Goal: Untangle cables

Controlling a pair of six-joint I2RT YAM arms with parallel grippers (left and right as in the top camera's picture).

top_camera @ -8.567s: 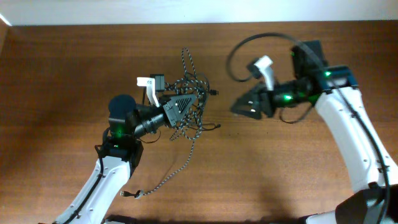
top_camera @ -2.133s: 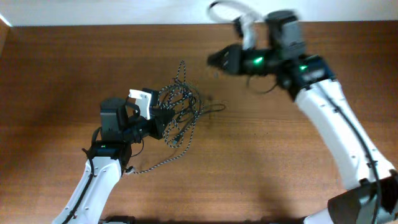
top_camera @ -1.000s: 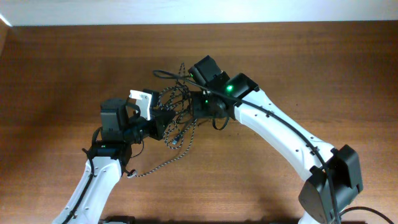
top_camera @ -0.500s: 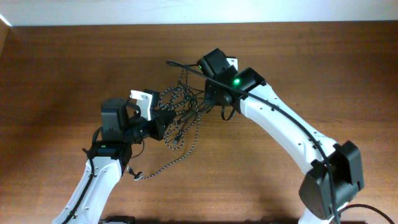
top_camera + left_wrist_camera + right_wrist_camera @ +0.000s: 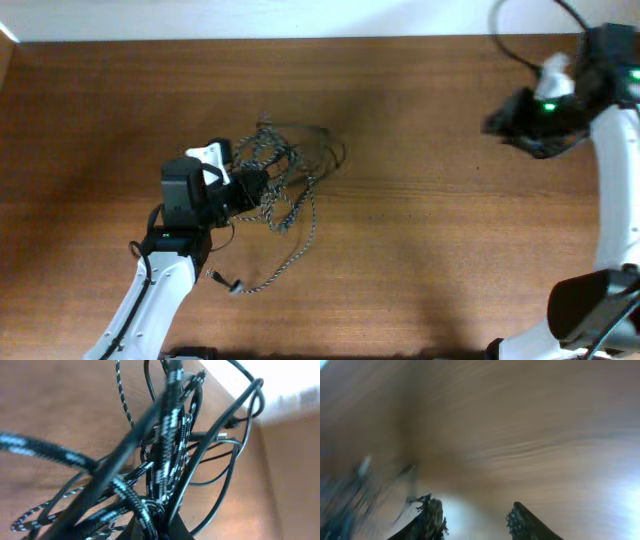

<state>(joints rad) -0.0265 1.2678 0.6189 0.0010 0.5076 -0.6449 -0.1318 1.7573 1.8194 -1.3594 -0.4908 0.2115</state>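
The cables [image 5: 290, 178] lie as one tangle left of the table's middle. The speckled cable [image 5: 300, 240] trails toward the front and ends in a small plug [image 5: 232, 288]. The thin black cable [image 5: 325, 138] loops out at the tangle's far side. My left gripper [image 5: 255, 186] is shut on the bundle from the left. In the left wrist view speckled strands [image 5: 167, 455] and black strands [image 5: 225, 425] rise from the shut jaws [image 5: 155, 527]. My right gripper [image 5: 494, 124] hangs far off at the back right, open and holding nothing; its wrist view is blurred, and the gap between its fingers [image 5: 475, 510] is bare.
Brown wooden table [image 5: 420, 240] with a pale wall strip along its back edge [image 5: 300, 18]. The right arm's own thick black cable [image 5: 520, 30] arcs above it at the top right corner.
My right arm has swung away from the tangle to the back right and its jaws have opened. The tangle has shifted slightly left and toward the front, still held by the left gripper.
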